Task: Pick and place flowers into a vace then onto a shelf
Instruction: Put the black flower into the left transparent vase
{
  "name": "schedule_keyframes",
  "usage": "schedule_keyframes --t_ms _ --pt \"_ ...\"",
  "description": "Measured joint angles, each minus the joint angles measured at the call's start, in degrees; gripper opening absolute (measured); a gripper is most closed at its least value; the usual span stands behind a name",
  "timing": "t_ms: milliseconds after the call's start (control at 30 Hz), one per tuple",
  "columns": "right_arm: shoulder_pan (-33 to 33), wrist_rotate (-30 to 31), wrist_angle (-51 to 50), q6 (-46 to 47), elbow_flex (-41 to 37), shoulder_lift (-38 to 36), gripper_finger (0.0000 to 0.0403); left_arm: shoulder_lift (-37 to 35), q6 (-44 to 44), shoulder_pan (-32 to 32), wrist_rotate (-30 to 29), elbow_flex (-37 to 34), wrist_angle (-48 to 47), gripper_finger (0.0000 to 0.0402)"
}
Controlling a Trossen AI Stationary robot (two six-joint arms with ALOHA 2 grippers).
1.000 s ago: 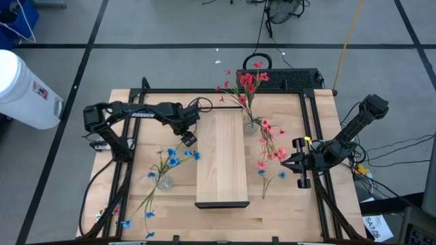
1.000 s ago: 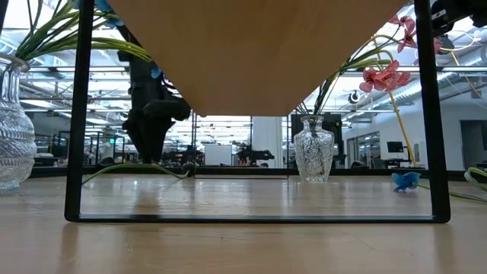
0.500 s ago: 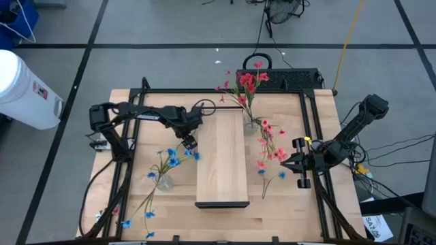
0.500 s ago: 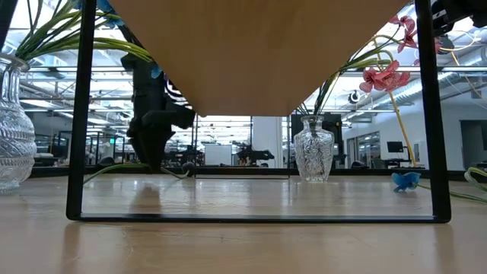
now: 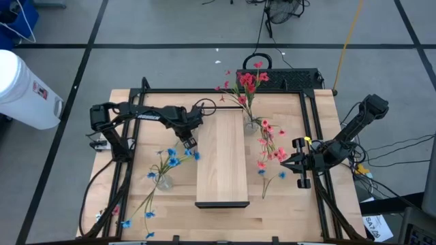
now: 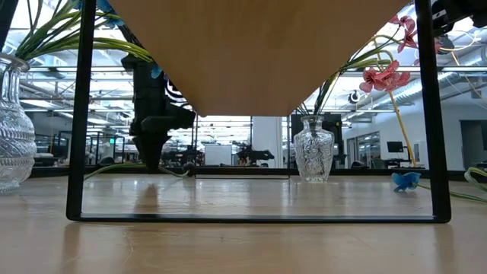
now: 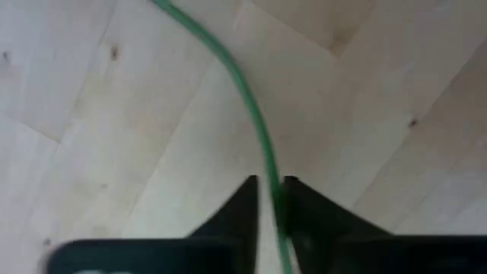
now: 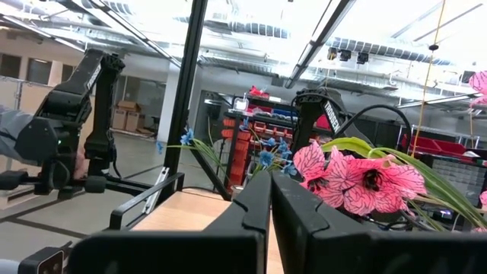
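Observation:
My left gripper (image 5: 187,142) (image 7: 272,190) points straight down at the table just left of the shelf (image 5: 221,158). It is closing on a thin green flower stem (image 7: 259,144) that lies on the wood. Blue sprays (image 5: 178,158) stand in a glass vase (image 5: 162,180) (image 6: 11,129) nearby. My right gripper (image 5: 291,163) (image 8: 271,199) hangs shut and level right of the shelf, with pink blossoms (image 8: 358,179) beside its fingers. More pink sprays (image 5: 248,82) stand in a far glass vase (image 5: 251,124) (image 6: 313,152). My left gripper is closing on the green stem (image 7: 275,199) between its two fingers, coming from above and pointing down, fingers across the stem. The stem lies along the tabletop (image 6: 137,169) and curves away past the fingertips. My right gripper: I cannot tell whether it touches the pink spray beside it.
The shelf is raised on a black frame whose legs (image 6: 76,114) (image 6: 426,114) stand on the table. Loose blue blossoms (image 5: 136,216) (image 6: 405,180) and stems lie on the near part of the table. A black rail (image 5: 225,90) runs along the far edge.
My left gripper has come down toward the table beside the shelf and tipped more upright, ending over the green stem. My right arm and the vases have kept still.

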Motion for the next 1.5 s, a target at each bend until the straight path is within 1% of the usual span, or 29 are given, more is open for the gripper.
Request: schedule_keyframes --t_ms 33,67,100,200,267,400,600,833,1067,1167,1233,1300,1367,1500 --pt "0.0 0.0 0.0 0.0 0.0 0.0 0.0009 0.0 0.4 0.0 -0.1 0.0 0.0 0.0032" --pt "0.0 0.0 0.0 0.0 0.0 0.0 0.0009 0.0 0.7 0.0 -0.2 0.0 0.0 0.0018" --pt "0.0 0.0 0.0 0.0 0.0 0.0 0.0008 0.0 0.7 0.0 -0.6 0.0 0.0 0.0013" --pt "0.0 0.0 0.0 0.0 0.0 0.0 0.0009 -0.2 0.5 0.0 -1.8 0.0 -0.5 0.0016" --pt "0.0 0.0 0.0 0.0 0.0 0.0 0.0008 -0.8 -0.2 0.0 -2.8 0.0 -1.0 0.0011" --pt "0.0 0.0 0.0 0.0 0.0 0.0 0.0009 -4.2 -1.6 0.0 -6.3 0.0 -2.4 0.001" --pt "0.0 0.0 0.0 0.0 0.0 0.0 0.0008 -14.1 -3.5 0.0 -11.3 0.0 -3.0 0.0007" --pt "0.0 0.0 0.0 0.0 0.0 0.0 0.0008 -28.6 -4.4 -1.6 -18.2 0.0 -3.0 0.0007" --pt "0.0 0.0 0.0 0.0 0.0 0.0 0.0008 -41.4 -4.0 -9.2 -28.0 0.0 -1.0 0.0007" --pt "0.0 0.0 0.0 0.0 0.0 0.0 0.0009 -45.2 -3.5 -13.7 -31.7 0.0 0.9 0.0008" --pt "0.0 0.0 0.0 0.0 0.0 0.0 0.0008 -47.0 -1.5 -16.8 -34.0 0.0 2.0 0.0006" --pt "0.0 0.0 0.0 0.0 0.0 0.0 0.0008 -48.3 0.3 -19.6 -34.7 0.1 3.9 0.0006" --pt "0.0 0.0 0.0 0.0 0.0 0.0 0.0009 -49.0 0.8 -22.1 -34.2 0.5 4.7 0.0007" --pt "0.0 0.0 0.0 0.0 0.0 0.0 0.0009 -49.0 2.7 -27.9 -34.6 1.5 5.8 0.0006"
